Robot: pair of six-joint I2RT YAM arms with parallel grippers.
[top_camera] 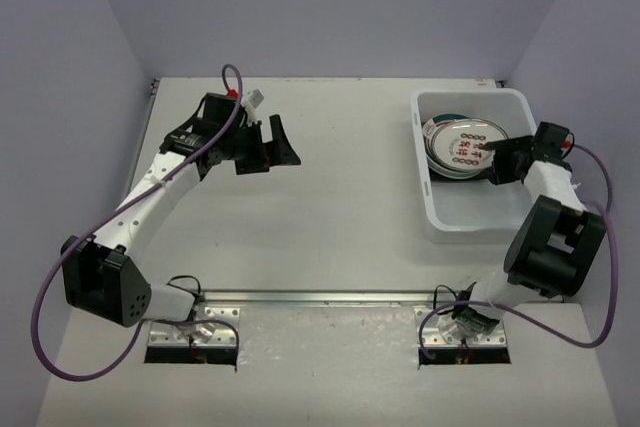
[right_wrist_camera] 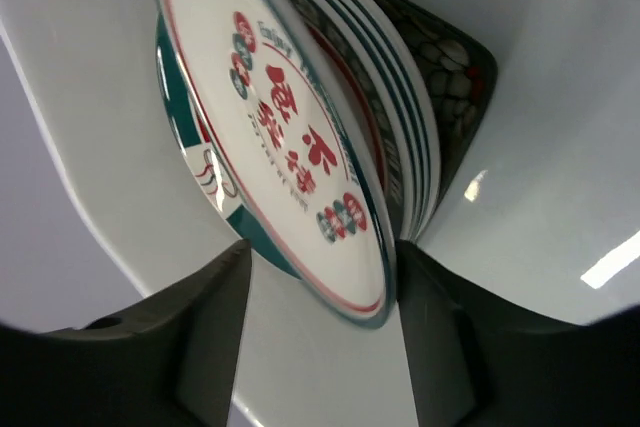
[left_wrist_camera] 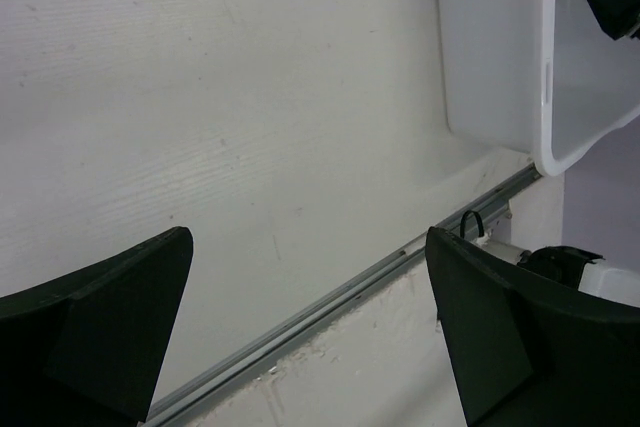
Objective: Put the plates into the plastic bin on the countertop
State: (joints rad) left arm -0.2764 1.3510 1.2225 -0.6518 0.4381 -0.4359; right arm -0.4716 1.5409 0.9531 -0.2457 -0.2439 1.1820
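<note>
The plates (top_camera: 462, 143) lie stacked in the far half of the white plastic bin (top_camera: 470, 225) at the right of the countertop (top_camera: 330, 207). The top plate (right_wrist_camera: 270, 137) is round, white, with a teal rim, a red ring and red medallions. Below it are more teal-rimmed plates and a black patterned one (right_wrist_camera: 445, 62). My right gripper (top_camera: 492, 159) is inside the bin, open, its jaws wide apart with the top plate's near rim between them (right_wrist_camera: 320, 317). My left gripper (top_camera: 275, 142) is open and empty above the far left countertop (left_wrist_camera: 310, 327).
A metal rail (top_camera: 320, 297) runs along the near edge, also seen in the left wrist view (left_wrist_camera: 330, 297). The bin's near half (top_camera: 480, 202) holds nothing. The bin wall (left_wrist_camera: 490, 57) shows at the upper right of the left wrist view. Purple walls enclose the table.
</note>
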